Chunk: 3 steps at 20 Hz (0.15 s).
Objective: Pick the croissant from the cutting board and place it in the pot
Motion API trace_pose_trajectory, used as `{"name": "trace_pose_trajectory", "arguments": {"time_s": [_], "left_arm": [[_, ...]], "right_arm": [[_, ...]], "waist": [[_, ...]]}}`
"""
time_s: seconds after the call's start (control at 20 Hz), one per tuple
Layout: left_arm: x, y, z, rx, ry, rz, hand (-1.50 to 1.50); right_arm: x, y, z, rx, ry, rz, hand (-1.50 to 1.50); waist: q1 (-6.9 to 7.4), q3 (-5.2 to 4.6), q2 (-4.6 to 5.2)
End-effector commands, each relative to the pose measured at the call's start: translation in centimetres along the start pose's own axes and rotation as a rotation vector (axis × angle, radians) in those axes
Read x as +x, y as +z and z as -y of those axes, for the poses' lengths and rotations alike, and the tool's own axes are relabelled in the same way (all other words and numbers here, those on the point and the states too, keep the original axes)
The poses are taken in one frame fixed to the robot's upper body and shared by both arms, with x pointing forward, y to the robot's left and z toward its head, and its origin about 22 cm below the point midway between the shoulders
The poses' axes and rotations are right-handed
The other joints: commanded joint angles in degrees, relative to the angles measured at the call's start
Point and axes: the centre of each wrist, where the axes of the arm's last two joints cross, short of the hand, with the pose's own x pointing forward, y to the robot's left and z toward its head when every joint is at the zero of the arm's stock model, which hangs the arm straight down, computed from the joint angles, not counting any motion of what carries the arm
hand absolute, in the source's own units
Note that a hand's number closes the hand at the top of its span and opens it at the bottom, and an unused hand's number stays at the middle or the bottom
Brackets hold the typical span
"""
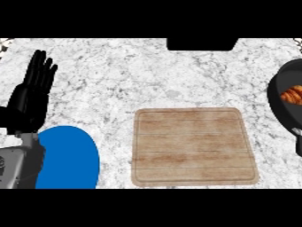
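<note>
Counter [146,71]: white-grey marble, fills the view. A dark rectangular shape [201,43] sits at the far edge, centre-right; cannot tell what it is.

Cutting board [194,147]: pale wood, square with rounded corners, lies flat at centre, slightly toward the near side. Nothing rests on it.

Blue plate [71,157]: near left, partly covered by the left forearm at its left side. It lies just beside the board, a strip of bare counter between them.

Pot [296,115]: black, at the right edge, cut off by the frame; a handle fitting shows at its near side. It stands apart from the board's right edge.

Croissant [300,95]: golden brown, lies inside the pot on its dark floor, toward the far half. Nothing touches it.

Left hand [32,95]: black, at the far left, raised with fingers straight and held close together, pointing away toward the far edge. It holds nothing and rests above the counter, well apart from the board and pot. The grey forearm [13,166] comes in from the lower left corner.

Right hand: not seen.
</note>
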Motion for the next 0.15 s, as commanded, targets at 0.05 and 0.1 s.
{"name": "trace_pose_trajectory", "arguments": {"time_s": [0.05, 0.1], "left_arm": [[-0.4, -1.0, 0.4, 0.009, 0.004, -0.008, 0.00], [0.9, -0.5, 1.2, -0.006, 0.016, -0.007, 0.00]], "right_arm": [[0.1, 1.1, 2.4, -0.007, -0.015, -0.003, -1.50], [0.1, 2.1, 4.0, -0.012, -0.003, 0.009, -1.50]], "waist": [[-0.36, 0.04, 0.11], [-0.45, 0.15, -0.08]]}}
